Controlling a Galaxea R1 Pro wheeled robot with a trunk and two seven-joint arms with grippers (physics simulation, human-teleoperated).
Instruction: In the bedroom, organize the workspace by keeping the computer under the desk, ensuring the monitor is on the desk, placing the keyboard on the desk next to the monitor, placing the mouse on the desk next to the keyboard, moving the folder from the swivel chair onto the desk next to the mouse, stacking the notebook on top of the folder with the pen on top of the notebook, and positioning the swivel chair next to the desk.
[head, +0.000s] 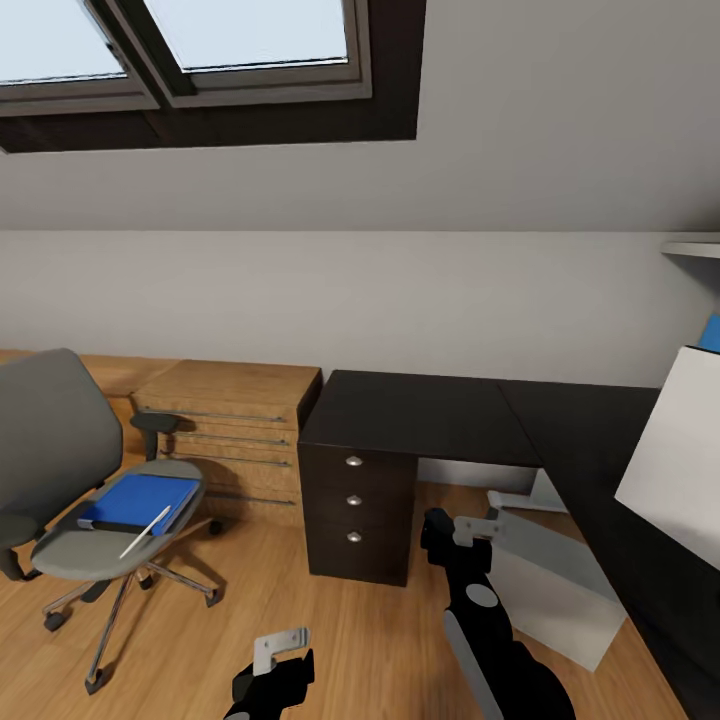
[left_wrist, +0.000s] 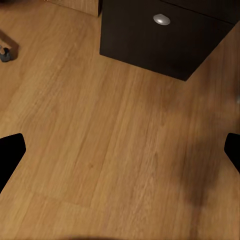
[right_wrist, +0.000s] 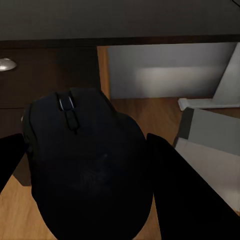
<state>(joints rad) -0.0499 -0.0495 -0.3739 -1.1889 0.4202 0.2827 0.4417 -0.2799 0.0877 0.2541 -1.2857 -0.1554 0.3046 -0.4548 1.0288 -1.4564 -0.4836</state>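
Observation:
My right gripper (head: 437, 530) is shut on the small black mouse (right_wrist: 85, 165), held low in front of the desk (head: 420, 410) and its glossy black top. The silver-grey computer (head: 555, 590) stands on the floor just right of that gripper, at the desk's edge. The monitor (head: 680, 460) shows its white back on the desk at far right. At left, the swivel chair (head: 50, 440) carries the blue folder (head: 140, 500) with the white pen (head: 146, 531) lying across it. My left gripper (head: 275, 675) hangs open above the floor, fingers (left_wrist: 10, 155) wide apart. Keyboard and notebook are out of view.
A dark drawer pedestal (head: 355, 500) supports the desk's left end, also seen close by the left gripper (left_wrist: 165, 35). Light wooden low shelving (head: 230, 420) runs along the wall behind the chair. Wooden floor (head: 300, 590) lies between chair and pedestal.

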